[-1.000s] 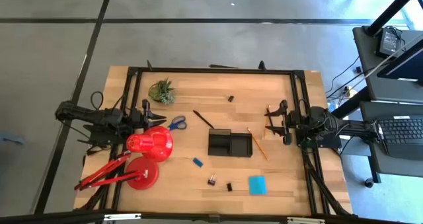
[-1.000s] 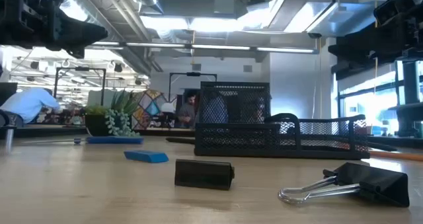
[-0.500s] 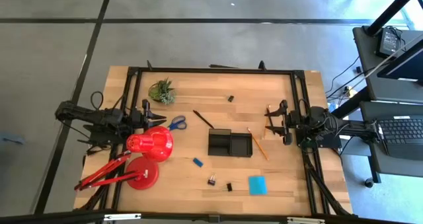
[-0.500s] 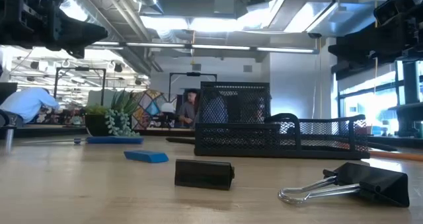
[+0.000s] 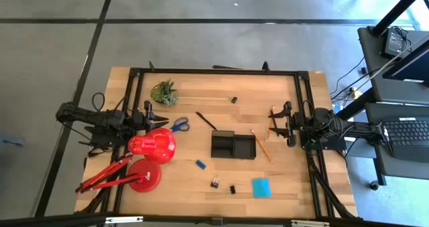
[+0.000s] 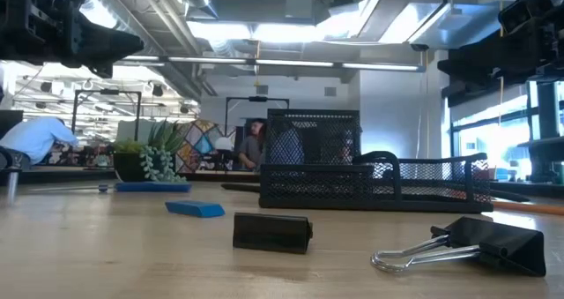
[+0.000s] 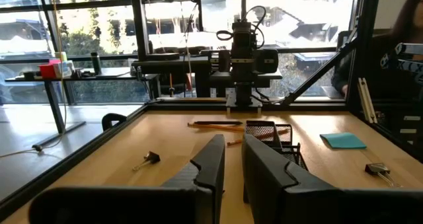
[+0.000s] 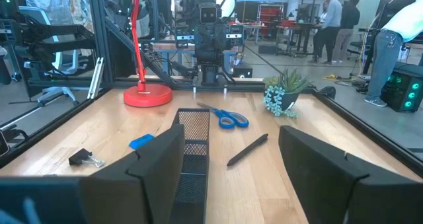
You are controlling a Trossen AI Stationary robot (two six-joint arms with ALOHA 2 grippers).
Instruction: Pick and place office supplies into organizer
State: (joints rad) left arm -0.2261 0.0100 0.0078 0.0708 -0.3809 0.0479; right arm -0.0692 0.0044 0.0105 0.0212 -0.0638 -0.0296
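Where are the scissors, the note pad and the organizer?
scissors (image 5: 179, 125), high view, on the blue handles beside the lamp head.
note pad (image 5: 261, 187), high view, middle of the cyan square.
organizer (image 5: 213, 146), high view, on the black rim at its end nearer the left arm.

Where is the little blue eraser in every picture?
High view: the blue eraser lies just below the black organizer, toward its left.
Low view: left of center, before the organizer.
Left wrist view: not visible.
Right wrist view: left of the organizer, at.
Shared landmark: the organizer.
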